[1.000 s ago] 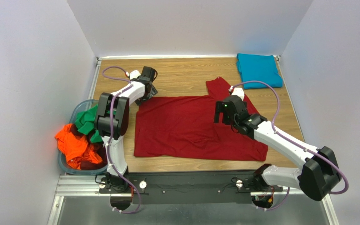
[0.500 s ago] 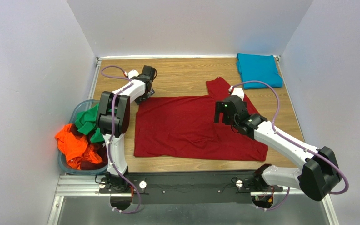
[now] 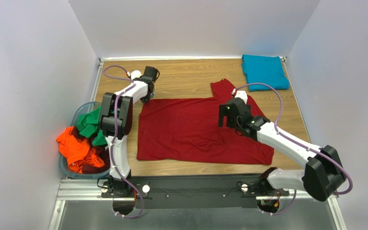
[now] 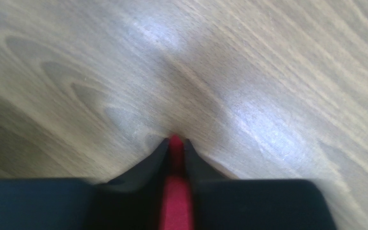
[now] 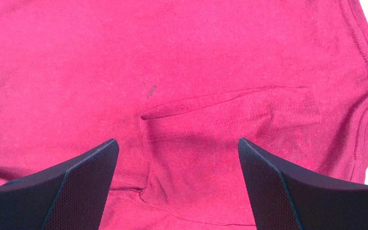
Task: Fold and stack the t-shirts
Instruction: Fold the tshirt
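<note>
The dark red t-shirt (image 3: 190, 132) lies spread flat on the wooden table, one sleeve pointing to the back. My left gripper (image 3: 148, 95) is at its far left corner. In the left wrist view the left gripper (image 4: 175, 143) is shut on a thin strip of the red t-shirt (image 4: 175, 201) just above the wood. My right gripper (image 3: 229, 120) hovers over the shirt's right part, near the sleeve. Its open jaws (image 5: 177, 141) span a seam and small folds of red cloth (image 5: 181, 72), holding nothing. A teal-blue t-shirt (image 3: 264, 71) lies folded at the back right corner.
A round basket (image 3: 79, 112) at the left edge holds a green t-shirt (image 3: 89, 123) and an orange t-shirt (image 3: 75, 151) in a heap. White walls close in the table on the left, back and right. A black rail (image 3: 190, 184) runs along the near edge.
My left gripper has closed on the far left corner of the red t-shirt. The right arm has shifted only slightly, jaws still wide.
</note>
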`<act>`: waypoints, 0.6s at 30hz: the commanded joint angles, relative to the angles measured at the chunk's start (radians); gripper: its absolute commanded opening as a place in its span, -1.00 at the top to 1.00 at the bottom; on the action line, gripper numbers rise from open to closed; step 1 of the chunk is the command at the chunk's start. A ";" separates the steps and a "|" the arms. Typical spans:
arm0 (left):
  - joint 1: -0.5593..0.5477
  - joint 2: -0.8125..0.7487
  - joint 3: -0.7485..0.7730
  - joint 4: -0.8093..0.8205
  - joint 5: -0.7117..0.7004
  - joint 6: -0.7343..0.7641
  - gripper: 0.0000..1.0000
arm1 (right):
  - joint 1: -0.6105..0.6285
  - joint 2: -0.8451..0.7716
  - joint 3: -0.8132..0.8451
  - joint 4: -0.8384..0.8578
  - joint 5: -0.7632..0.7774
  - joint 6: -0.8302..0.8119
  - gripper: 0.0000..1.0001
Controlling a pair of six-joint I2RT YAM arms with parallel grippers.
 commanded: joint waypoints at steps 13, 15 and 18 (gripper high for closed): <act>0.006 -0.117 -0.102 0.073 0.004 0.084 1.00 | -0.056 0.106 0.188 0.009 0.072 0.056 -1.00; 0.004 -0.137 -0.110 0.088 0.004 0.096 1.00 | -0.101 0.178 0.268 0.009 0.043 0.056 -1.00; 0.003 -0.160 -0.127 0.114 0.022 0.119 1.00 | -0.177 0.278 0.360 0.009 0.000 0.042 -1.00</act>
